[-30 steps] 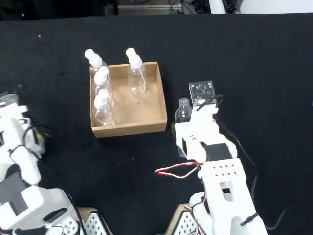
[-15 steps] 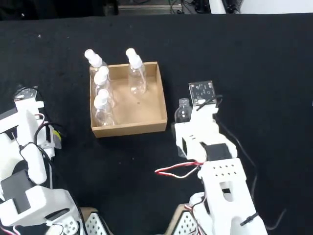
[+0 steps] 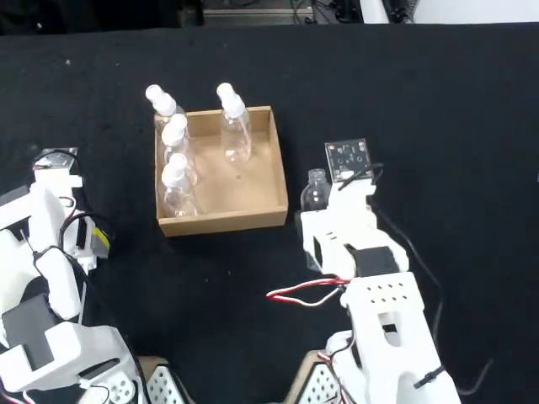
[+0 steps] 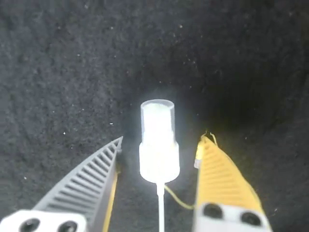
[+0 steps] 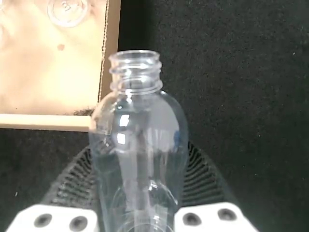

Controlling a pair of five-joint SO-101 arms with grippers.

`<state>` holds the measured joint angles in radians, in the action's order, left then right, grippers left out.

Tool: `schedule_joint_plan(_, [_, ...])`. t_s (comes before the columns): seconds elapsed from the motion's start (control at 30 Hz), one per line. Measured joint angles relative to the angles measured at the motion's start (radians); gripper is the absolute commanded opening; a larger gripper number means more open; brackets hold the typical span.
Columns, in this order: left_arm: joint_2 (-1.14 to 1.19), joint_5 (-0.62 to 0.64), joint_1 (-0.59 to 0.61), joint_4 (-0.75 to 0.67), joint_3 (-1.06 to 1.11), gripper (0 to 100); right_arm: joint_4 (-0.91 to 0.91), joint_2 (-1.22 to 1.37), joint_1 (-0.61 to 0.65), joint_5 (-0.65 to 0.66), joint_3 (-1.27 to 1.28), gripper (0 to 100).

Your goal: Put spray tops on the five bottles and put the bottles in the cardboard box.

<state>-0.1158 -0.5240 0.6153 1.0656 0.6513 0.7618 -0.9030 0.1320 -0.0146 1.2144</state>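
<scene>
A white spray top (image 4: pixel 158 145) lies on the black cloth with its thin tube pointing back at my left wrist. My left gripper (image 4: pixel 160 140) is open, one finger on each side of the top with a gap showing on both. In the high view this gripper (image 3: pixel 55 160) is left of the cardboard box (image 3: pixel 278 160). My right gripper (image 5: pixel 140 150) is shut on a clear open-necked bottle (image 5: pixel 137 125), held upright just right of the box (image 3: pixel 315 187). Several capped bottles (image 3: pixel 174 177) stand in the box.
The box's right wall (image 5: pixel 112 43) is close beside the held bottle. Black cloth covers the whole table, with open room to the right and along the back. Both arm bases stand at the front edge.
My left arm has swung right and forward, bringing its gripper over the spot left of the box. The right arm and its bottle have stayed still.
</scene>
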Motion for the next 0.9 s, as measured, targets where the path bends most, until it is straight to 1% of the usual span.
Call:
schedule_joint_plan(0.07, [0.000,-0.040,0.006,0.003,0.000,22,0.000,0.000,0.000,0.000,0.000,1.0])
schedule_joint_plan(0.1, [0.000,-0.055,0.014,0.026,-0.011,22,0.000,0.000,0.000,0.000,0.000,1.0])
schedule_joint_plan(0.17, [0.000,-0.077,0.032,0.091,-0.069,22,0.000,0.000,0.000,0.000,0.000,1.0])
schedule_joint_plan(0.27, [0.000,-0.084,0.043,0.239,-0.190,22,0.000,0.000,0.000,0.000,0.000,1.0])
schedule_joint_plan(0.37, [0.000,-0.089,0.041,0.284,-0.250,22,0.000,0.000,0.000,0.000,0.000,1.0])
schedule_joint_plan(0.47, [0.000,-0.089,0.041,0.255,-0.247,22,0.000,0.000,0.000,0.000,0.000,1.0])
schedule_joint_plan(0.53, [0.000,-0.092,0.041,0.204,-0.216,22,0.000,0.000,0.000,0.000,0.000,1.0])
schedule_joint_plan(0.7, [0.000,-0.150,0.041,0.084,-0.068,22,0.000,0.000,0.000,0.000,0.000,1.0])
schedule_joint_plan(0.9, [0.000,-0.158,0.041,0.015,0.044,22,0.000,0.000,0.000,0.000,0.000,1.0])
